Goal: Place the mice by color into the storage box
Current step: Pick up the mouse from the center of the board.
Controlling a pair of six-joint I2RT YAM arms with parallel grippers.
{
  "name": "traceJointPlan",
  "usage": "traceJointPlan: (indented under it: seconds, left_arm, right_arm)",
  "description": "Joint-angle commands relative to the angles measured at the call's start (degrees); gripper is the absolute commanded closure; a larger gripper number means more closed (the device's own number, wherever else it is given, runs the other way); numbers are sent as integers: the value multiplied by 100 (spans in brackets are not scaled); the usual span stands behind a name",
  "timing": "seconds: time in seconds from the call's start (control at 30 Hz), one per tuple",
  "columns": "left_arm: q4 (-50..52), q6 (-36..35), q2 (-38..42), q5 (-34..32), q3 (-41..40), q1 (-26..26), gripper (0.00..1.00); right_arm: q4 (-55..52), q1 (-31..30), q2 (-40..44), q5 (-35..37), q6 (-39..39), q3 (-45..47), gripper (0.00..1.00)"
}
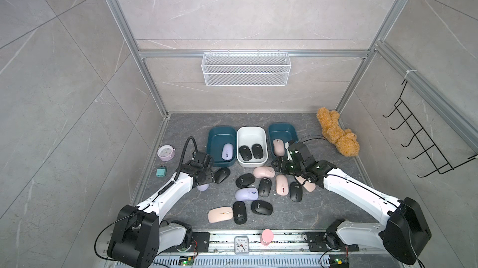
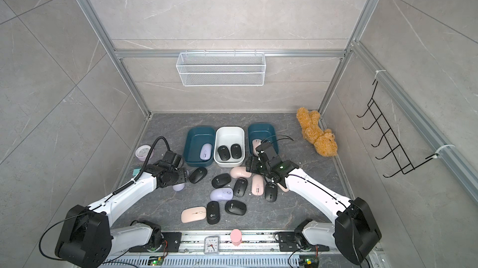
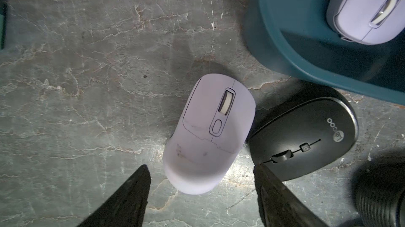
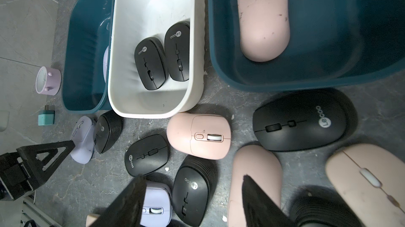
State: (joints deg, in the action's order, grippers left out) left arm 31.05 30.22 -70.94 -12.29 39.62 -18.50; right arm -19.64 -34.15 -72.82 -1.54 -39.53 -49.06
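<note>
You have one lilac mouse (image 1: 227, 151) in the left teal box (image 1: 214, 134), two black mice (image 1: 245, 152) in the white box (image 1: 251, 130), and one pink mouse (image 1: 278, 147) in the right teal box (image 1: 280, 128). The left gripper (image 3: 200, 166) stands wide around a second lilac mouse (image 3: 210, 131) on the table (image 3: 87, 83), without touching it. The right gripper (image 4: 192, 177) is apart and empty.

Dark grey veined stone-look counter (image 3: 87, 61), matt and scuffed, smooth matt lilac plastic oval mouse (image 3: 208, 136), matt black plastic oval mouse (image 3: 306, 136), faintly glossy teal plastic storage box (image 3: 269, 28), fuzzy tan plush bear (image 1: 336, 134), white wire-mesh metal basket (image 1: 245, 70)
</note>
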Motion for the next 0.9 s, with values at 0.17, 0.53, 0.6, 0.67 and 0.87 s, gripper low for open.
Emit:
traceJointPlan:
  seconds: [0.17,0.53,0.6,0.67,0.87]
  left_arm:
    - [-317,-12,-113,408,-47,267,22]
    - [-129,-105,-470,621,184,286,23]
    - [-110,-130,-547,666,230,288,23]
    - [-103,-131,-603,714,278,293,24]
    - [-47,-174,-701,799,380,288,27]
  right_arm:
    - [-44,5,-91,3,-50,-166,29]
    - [56,5,-207,-57,-40,-146,29]
    - [48,5,-198,-58,-34,-131,29]
    - [48,3,-180,-51,-36,-119,29]
    - [65,3,-162,-27,-39,-69,29]
